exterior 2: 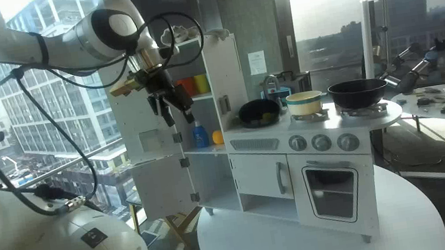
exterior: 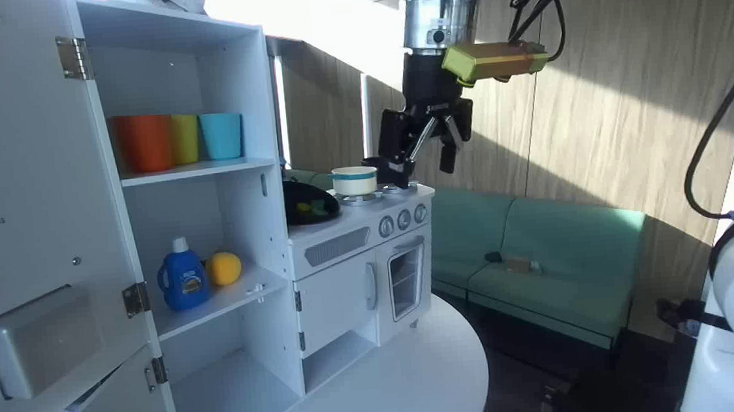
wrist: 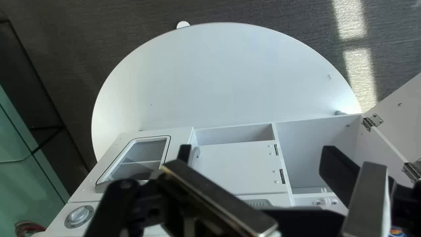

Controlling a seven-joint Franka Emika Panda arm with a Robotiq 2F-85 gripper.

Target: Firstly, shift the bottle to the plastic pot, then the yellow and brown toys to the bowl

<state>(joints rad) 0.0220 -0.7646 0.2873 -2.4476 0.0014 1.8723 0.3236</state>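
The blue bottle (exterior: pixel 184 279) with a white cap stands upright on the middle cabinet shelf, and a scrap of its label (wrist: pixel 396 232) shows at the lower right of the wrist view. Beside it rests the yellow toy (exterior: pixel 224 269). A small dark patch (exterior: pixel 204 263) peeks out between them; whether it is the brown toy I cannot tell. The plastic pot (exterior 2: pixel 304 104), pale with a teal band, sits on a burner. Left of it the black bowl (exterior 2: pixel 259 113) is tilted, something yellow-green in it. My gripper (exterior 2: pixel 180 120) hangs open and empty before the kitchen, apart from everything.
Orange (exterior: pixel 144 143), yellow (exterior: pixel 185 139) and teal cups (exterior: pixel 221 136) fill the shelf above the bottle. The cabinet door (exterior: pixel 25 193) is swung wide. A larger black pan (exterior 2: pixel 358 95) occupies the right burner. A faucet (exterior 2: pixel 270 80) rises behind the bowl.
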